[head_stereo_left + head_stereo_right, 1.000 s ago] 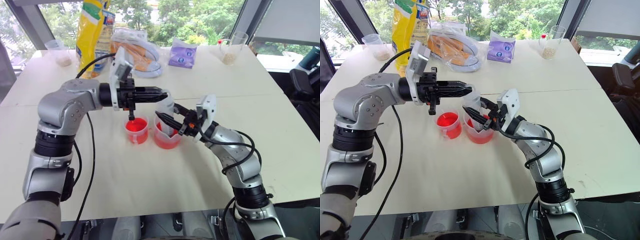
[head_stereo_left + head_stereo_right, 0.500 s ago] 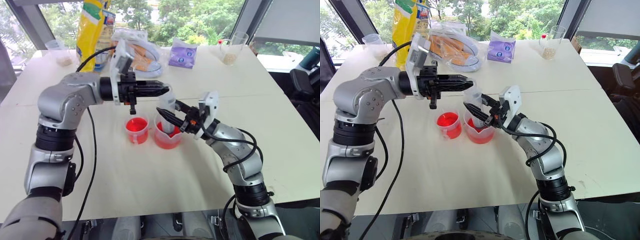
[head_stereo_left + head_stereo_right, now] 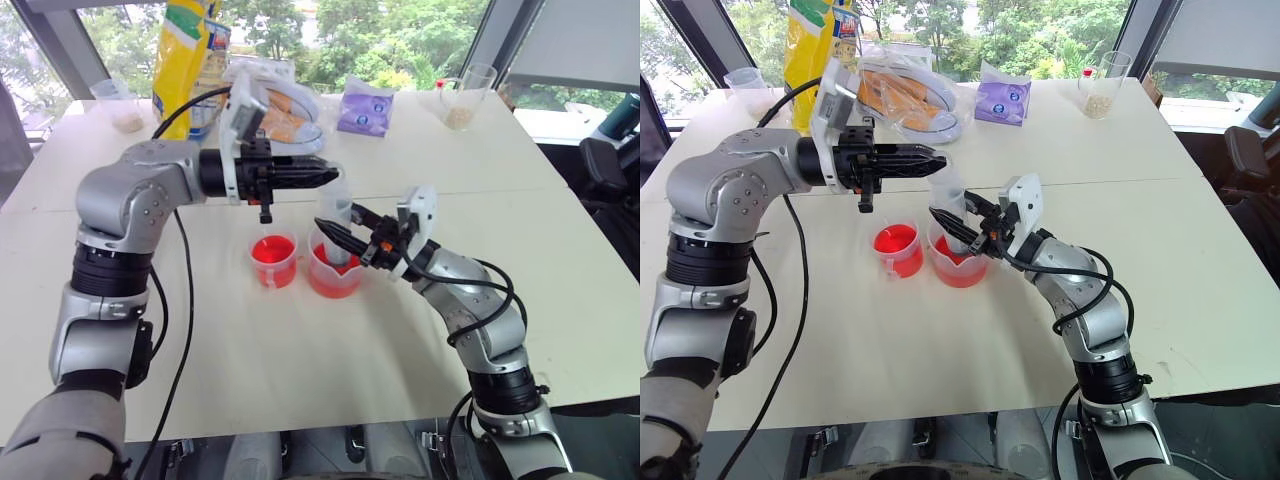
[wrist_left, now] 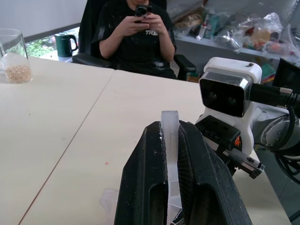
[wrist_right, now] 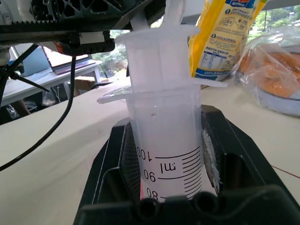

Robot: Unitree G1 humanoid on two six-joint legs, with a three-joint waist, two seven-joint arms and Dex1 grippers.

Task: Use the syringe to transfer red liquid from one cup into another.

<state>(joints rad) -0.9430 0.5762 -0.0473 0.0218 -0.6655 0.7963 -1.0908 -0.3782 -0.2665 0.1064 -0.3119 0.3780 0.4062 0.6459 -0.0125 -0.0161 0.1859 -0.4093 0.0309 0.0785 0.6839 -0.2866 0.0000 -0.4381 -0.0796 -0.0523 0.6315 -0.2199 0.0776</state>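
Your right end effector [image 3: 952,222] clamps the syringe [image 3: 336,222] barrel upright in the spouted beaker [image 3: 333,272], mid-surface. Your left end effector [image 3: 322,176] pinches the plunger top. This looks like drawing; next, lift steadily, then cross to the smaller cup [image 3: 273,259].

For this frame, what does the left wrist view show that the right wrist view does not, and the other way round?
Left wrist view alone: a seated person holding a phone, a clear cup with beige grains, and the right arm's wrist camera.
Right wrist view alone: the syringe barrel's graduation marks, a yellow bag and a bagged orange item.
Both: the pale table and a hand clamped on part of the syringe.
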